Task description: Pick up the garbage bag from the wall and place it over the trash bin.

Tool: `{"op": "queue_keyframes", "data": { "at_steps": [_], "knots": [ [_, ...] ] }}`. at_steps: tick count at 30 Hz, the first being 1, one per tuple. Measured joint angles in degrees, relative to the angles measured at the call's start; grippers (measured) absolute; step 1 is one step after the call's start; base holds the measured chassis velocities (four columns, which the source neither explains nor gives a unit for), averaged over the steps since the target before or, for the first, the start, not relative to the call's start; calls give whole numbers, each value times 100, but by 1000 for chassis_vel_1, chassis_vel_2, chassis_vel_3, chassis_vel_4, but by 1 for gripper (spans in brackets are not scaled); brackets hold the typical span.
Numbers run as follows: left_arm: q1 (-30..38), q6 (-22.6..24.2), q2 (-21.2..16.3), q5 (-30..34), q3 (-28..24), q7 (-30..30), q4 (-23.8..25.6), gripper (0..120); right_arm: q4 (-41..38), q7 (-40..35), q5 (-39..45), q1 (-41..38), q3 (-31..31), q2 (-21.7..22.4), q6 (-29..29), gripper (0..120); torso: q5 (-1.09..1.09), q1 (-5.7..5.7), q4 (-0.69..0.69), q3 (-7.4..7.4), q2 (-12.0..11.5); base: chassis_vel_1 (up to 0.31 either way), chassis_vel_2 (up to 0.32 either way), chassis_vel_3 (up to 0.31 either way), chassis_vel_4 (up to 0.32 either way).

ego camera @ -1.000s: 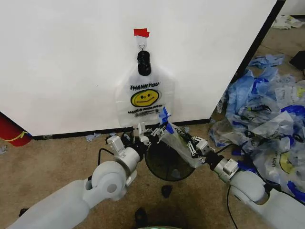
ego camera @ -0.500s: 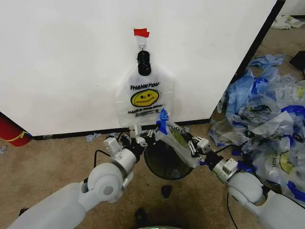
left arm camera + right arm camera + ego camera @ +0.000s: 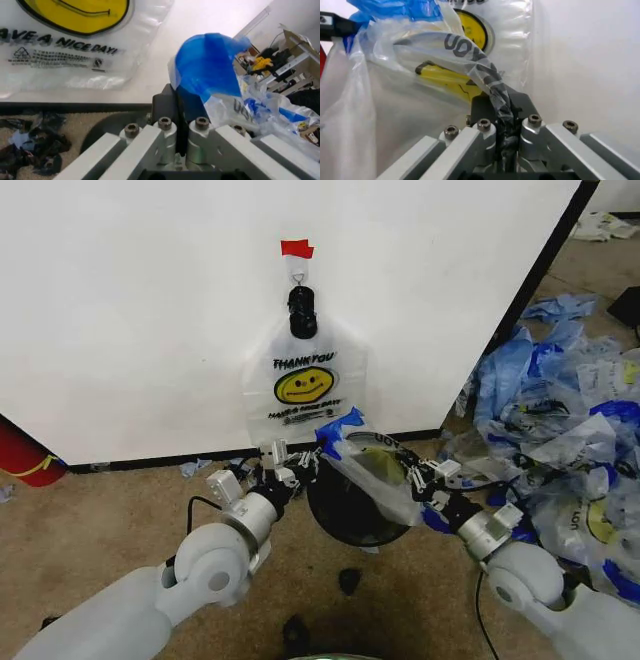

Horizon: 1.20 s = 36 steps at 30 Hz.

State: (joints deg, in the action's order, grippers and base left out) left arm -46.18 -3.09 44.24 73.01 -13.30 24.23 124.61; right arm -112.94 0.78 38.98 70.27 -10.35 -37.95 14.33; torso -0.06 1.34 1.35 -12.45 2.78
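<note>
A whitish garbage bag (image 3: 372, 465) with blue-edged handles is stretched between my two grippers above the round black trash bin (image 3: 345, 518). The left gripper (image 3: 297, 462) is shut on the bag's blue handle (image 3: 207, 63) at the bin's left rim. At the right rim, the right gripper (image 3: 422, 476) is shut on a twisted strand of the bag (image 3: 492, 84). Another smiley "THANK YOU" bag (image 3: 303, 385) hangs on the white wall (image 3: 130, 300) from a hook under red tape (image 3: 296, 248).
A big pile of loose bags (image 3: 560, 420) covers the carpet at the right. A red cylinder (image 3: 25, 455) stands at the far left by the baseboard. A small black object (image 3: 348, 581) lies on the carpet near the bin.
The grippers have drawn apart, the left one leftward and the right one rightward. The held bag's mouth is spread wider over the bin.
</note>
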Motion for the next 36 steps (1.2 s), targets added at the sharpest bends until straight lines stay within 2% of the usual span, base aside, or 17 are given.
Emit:
{"op": "queue_keyframes", "data": {
  "at_steps": [12, 29, 36],
  "knots": [
    [-24, -7, -11, -1, 71, 54, -109, 0, -12, 356, 133, 223, -203, -7, 228, 0, 0, 0, -1, 0, 0, 0, 0, 0, 0],
    [-231, -25, 30, -54, 162, 49, -228, 0, -28, 199, 676, 205, -342, -200, 163, 0, 0, 0, 0, 0, 0, 0, 0, 0, 0],
    [-317, -34, 101, -56, 281, 36, -242, 0, -134, 86, 1176, 304, -545, -277, 60, 0, 0, 0, 0, 0, 0, 0, 0, 0, 0]
  ]
}}
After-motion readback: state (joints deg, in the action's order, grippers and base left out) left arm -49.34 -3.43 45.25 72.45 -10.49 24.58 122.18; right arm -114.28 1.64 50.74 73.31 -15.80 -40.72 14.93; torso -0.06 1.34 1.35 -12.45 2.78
